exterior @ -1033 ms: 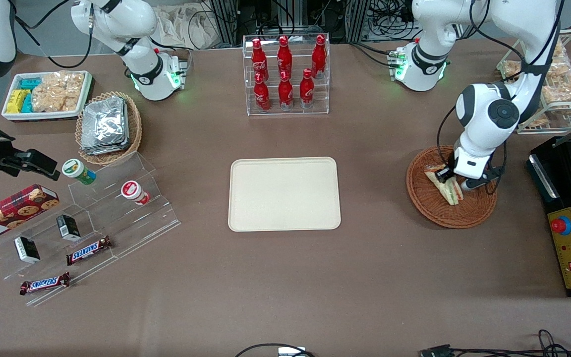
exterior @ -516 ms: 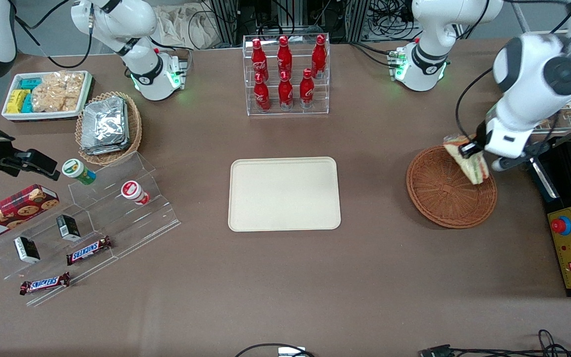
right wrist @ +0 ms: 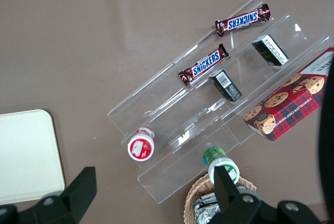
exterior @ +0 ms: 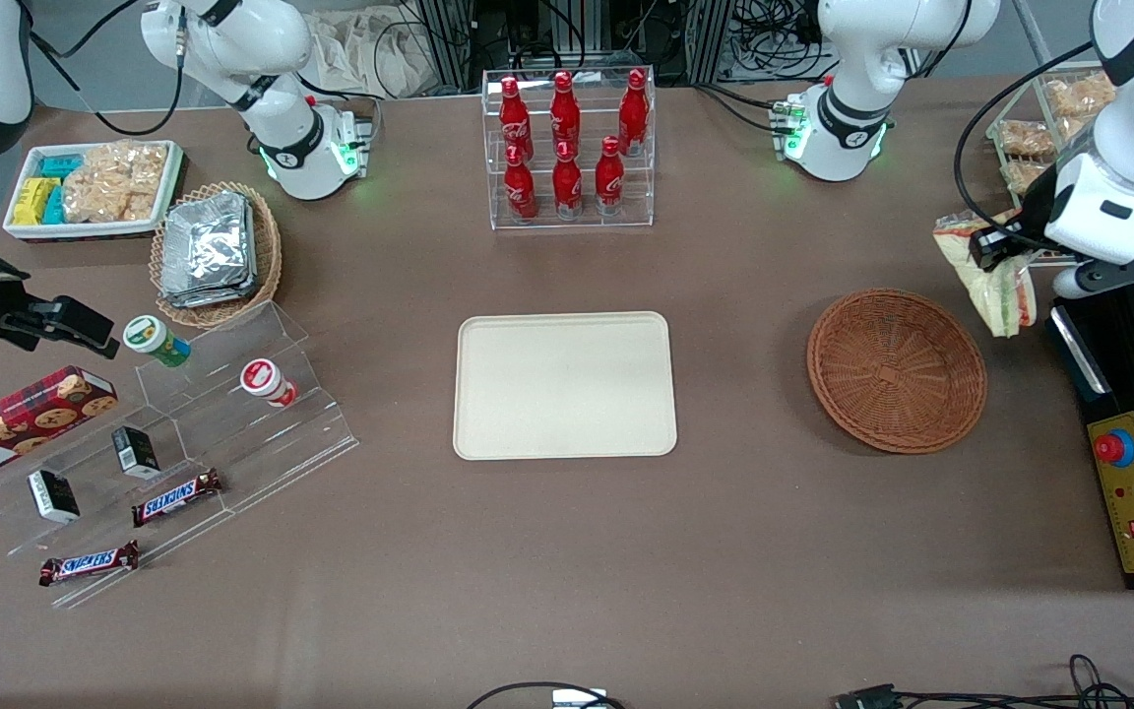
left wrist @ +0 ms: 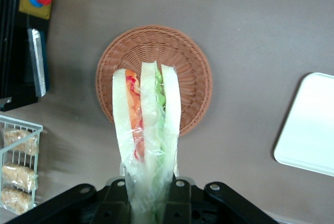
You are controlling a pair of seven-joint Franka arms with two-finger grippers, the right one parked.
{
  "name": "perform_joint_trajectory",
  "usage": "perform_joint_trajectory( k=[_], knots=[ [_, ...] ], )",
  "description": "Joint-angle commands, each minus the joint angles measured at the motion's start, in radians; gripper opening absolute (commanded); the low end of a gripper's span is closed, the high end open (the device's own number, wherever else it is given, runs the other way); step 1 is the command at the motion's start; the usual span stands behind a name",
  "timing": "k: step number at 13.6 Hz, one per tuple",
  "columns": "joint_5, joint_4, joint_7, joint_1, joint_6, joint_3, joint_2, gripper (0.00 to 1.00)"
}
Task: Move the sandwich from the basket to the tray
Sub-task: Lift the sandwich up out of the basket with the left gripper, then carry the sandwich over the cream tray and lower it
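Even, bright overhead light, no hard shadows; soft shade under the basket rim and tray edge. Front view sharp throughout; faint glare on acrylic stands and foil. Left wrist view: sandwich in the hand close-up, slightly soft, wrap glinting; desk below evenly lit. Right wrist view crisp, hand parts dark silhouettes.

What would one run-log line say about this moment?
stage: carrying | gripper: shut on wrapped triangular sandwich, raised beside round reddish-brown wicker basket | cream rectangular tray: no sandwich yet
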Motion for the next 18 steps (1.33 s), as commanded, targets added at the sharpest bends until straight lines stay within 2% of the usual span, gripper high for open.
perform_joint_trajectory(
  k=[1, 3, 6, 9, 12, 16, 18],
  knots=[
    [0.0, 0.153, -0.049, -0.011, -0.071, -0.145, 0.103, 0.0],
    [0.002, 0.235, -0.19, -0.011, -0.077, -0.289, 0.175, 0.0],
    [0.014, 0.433, -0.445, -0.011, -0.094, -0.538, 0.357, 0.0],
    [0.107, 0.5, -0.501, 0.0, -0.082, -0.681, 0.462, 0.0],
    [0.12, 0.442, -0.488, 0.0, -0.03, -0.687, 0.499, 0.0],
    [0.193, 0.221, -0.488, -0.003, 0.2, -0.687, 0.507, 0.0],
    [0.253, 0.124, -0.488, -0.001, 0.34, -0.686, 0.537, 0.0]
  ],
)
